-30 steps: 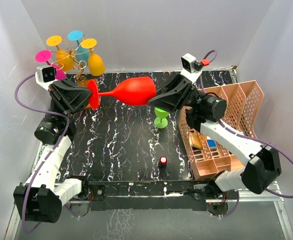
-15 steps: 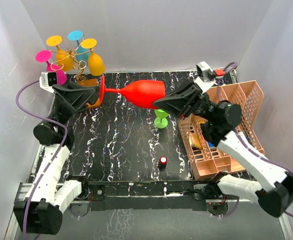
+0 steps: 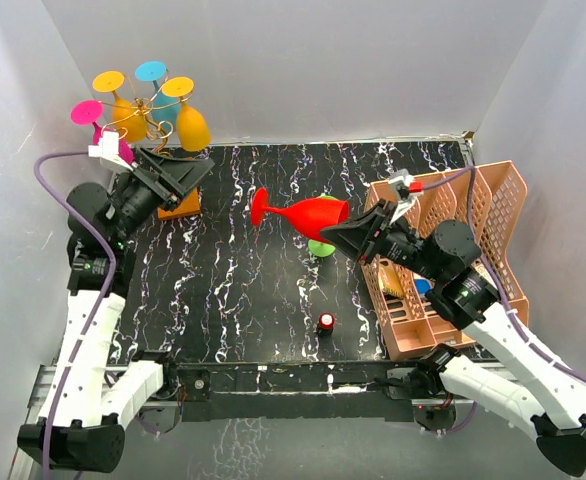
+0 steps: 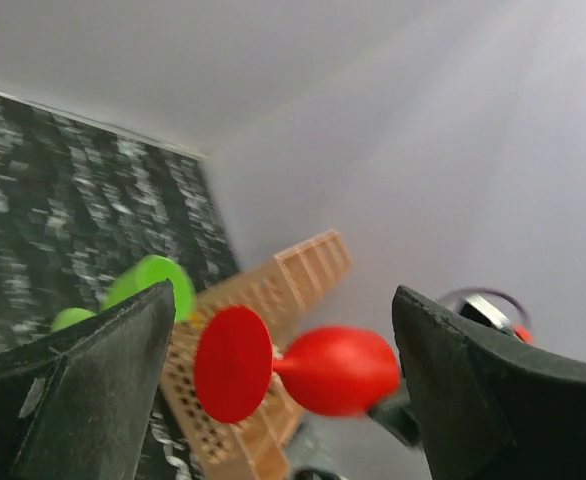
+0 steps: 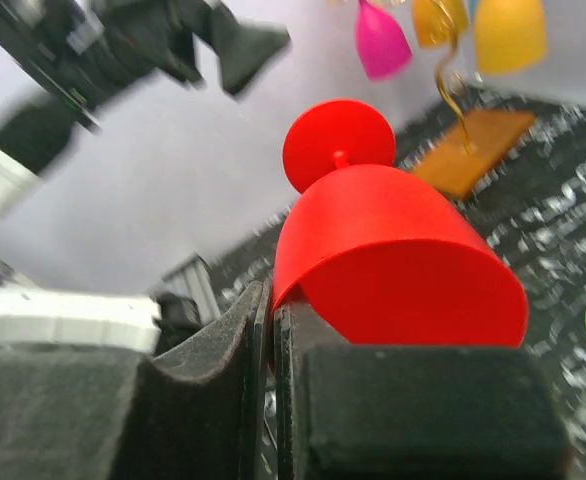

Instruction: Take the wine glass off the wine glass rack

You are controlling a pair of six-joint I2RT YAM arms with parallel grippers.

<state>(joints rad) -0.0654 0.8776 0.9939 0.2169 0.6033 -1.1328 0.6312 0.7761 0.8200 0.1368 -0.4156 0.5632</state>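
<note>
Red wine glass [image 3: 308, 213] lies sideways above the middle of the table [image 3: 233, 290], well right of the wine glass rack [image 3: 155, 128], with your right gripper [image 3: 351, 232] pinching its rim. Your left gripper [image 3: 201, 180] gapes wide beside the rack's base.

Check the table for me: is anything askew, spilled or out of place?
Only the red wine glass stands out: it hangs sideways above the table, foot toward the wine glass rack, pinched at the bowl rim between the fingers of the right gripper. The left gripper is open, off it. Nothing looks spilled or broken.
</note>
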